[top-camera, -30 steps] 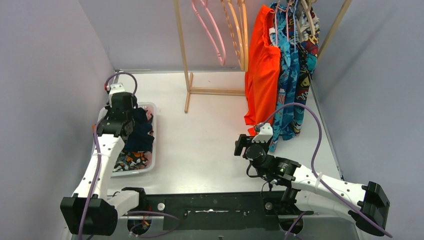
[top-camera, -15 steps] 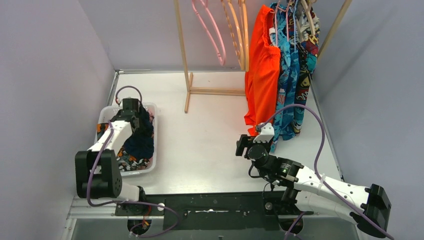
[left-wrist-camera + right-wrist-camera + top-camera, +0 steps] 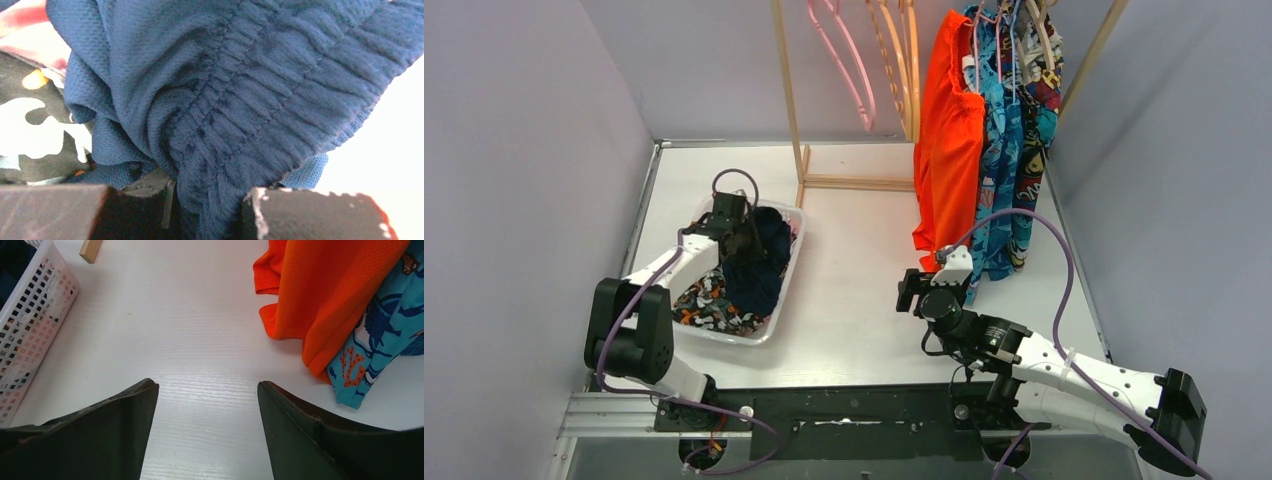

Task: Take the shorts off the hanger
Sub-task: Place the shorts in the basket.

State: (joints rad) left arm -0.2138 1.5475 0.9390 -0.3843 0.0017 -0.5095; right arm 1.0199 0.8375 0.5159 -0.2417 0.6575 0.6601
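progress: partway. 3 pairs look off the hangers and in the basket, 3 left on the rack [image 3: 789, 110]
done: navy shorts [image 3: 759, 270], black print shorts [image 3: 709, 305], plus a bit of pink shorts [image 3: 30, 30] at the frame corner in L wrist view
left: orange-red shorts [image 3: 949, 150] at the front, teal-blue shorts [image 3: 996, 150] behind, comic-print shorts [image 3: 1036, 130] furthest R; all hanging, hems reach down to near the table [image 3: 854, 270]
bare hangers: pink hangers [image 3: 844, 60] + wood hangers [image 3: 899, 60], nothing on them
basket [image 3: 790, 262]: white mesh, L side of table, sits at an angle; navy pair piled on top, black print under it toward near end
L gripper [image 3: 734, 225]: down in the basket's far end, clamped on the navy waistband; fabric bunched btwn fingers in wrist view, not let go yet
R gripper [image 3: 206, 385]: jaws wide apart, holding nothing, low over bare table just beside the orange-red hem, not touching
next (guess): L lets go of navy, R goes for the orange-red pair
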